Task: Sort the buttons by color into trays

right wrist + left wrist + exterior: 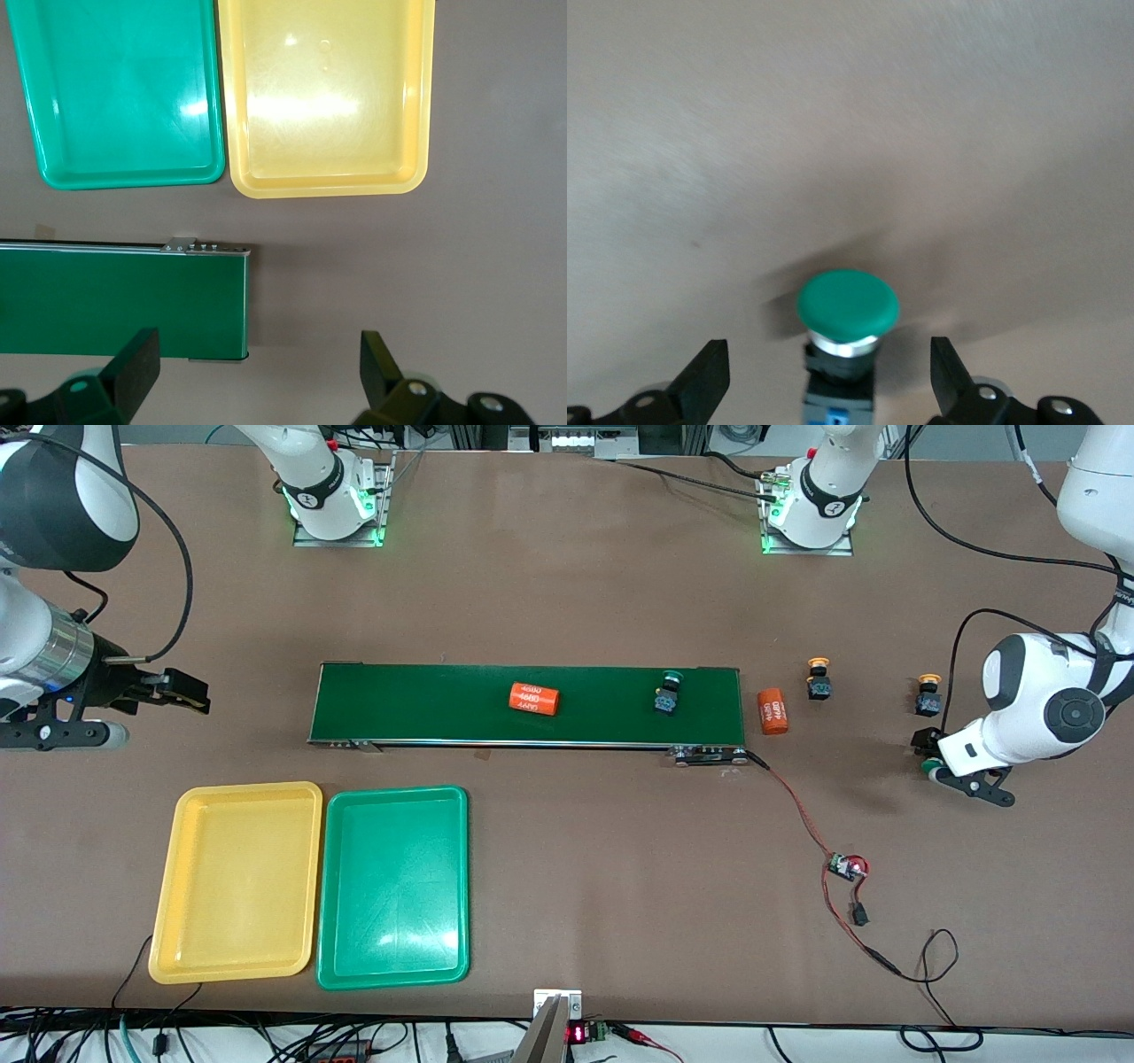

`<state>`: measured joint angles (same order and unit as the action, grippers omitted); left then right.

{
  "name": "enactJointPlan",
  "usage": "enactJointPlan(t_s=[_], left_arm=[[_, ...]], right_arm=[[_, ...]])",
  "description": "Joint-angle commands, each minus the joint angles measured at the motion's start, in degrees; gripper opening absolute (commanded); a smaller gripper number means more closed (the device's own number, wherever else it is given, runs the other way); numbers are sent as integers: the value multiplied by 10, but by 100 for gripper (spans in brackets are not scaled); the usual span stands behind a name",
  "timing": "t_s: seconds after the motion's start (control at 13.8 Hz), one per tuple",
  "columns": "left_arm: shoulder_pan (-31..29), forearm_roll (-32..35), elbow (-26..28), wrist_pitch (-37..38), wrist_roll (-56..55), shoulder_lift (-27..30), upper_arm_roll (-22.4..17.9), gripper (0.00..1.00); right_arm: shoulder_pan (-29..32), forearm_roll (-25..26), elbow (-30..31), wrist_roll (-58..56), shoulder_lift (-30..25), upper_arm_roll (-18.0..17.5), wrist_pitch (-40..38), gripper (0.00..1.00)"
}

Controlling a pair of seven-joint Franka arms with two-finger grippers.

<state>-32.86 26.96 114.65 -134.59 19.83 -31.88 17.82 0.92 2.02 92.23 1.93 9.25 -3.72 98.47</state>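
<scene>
A green-capped button (849, 305) stands on the table between the wide-apart fingers (709, 376) of my left gripper (830, 372), which is open and not touching it. In the front view that gripper (943, 765) is low at the left arm's end, with the green cap (929, 768) peeking out. Another green button (669, 693) sits on the conveyor belt (425, 704). Two yellow-capped buttons (819, 677) (928, 695) stand on the table. The yellow tray (237, 881) and green tray (392, 886) lie side by side, both empty. My right gripper (257, 372) is open and empty over the table beside the belt's end.
One orange cylinder (534, 699) lies on the belt and another (772, 711) lies on the table just off its end. A red cable with a small circuit board (846, 866) runs from the belt toward the front edge.
</scene>
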Motion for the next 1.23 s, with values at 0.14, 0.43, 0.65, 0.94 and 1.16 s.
enactJointPlan(t_s=[0.14,0.43,0.65,0.94,1.16], left_arm=[[-5,7,10,17,76,9,9,17],[2,7,6,26,127,36,12,0],[20,-15,7,86,100,73,69,0],[73,-92,8,172,-41,122,151,0],[121,-153,7,180,-181,138,204,0]], right_arm=[[15,-6,229,-6,-144,-2,135,100],[29,-6,368,-6,-228,-1,217,100],[26,-4,383,-8,-234,-1,206,100],[22,-1,377,-33,-223,-5,195,100],[22,-5,375,-79,-217,-2,191,100]])
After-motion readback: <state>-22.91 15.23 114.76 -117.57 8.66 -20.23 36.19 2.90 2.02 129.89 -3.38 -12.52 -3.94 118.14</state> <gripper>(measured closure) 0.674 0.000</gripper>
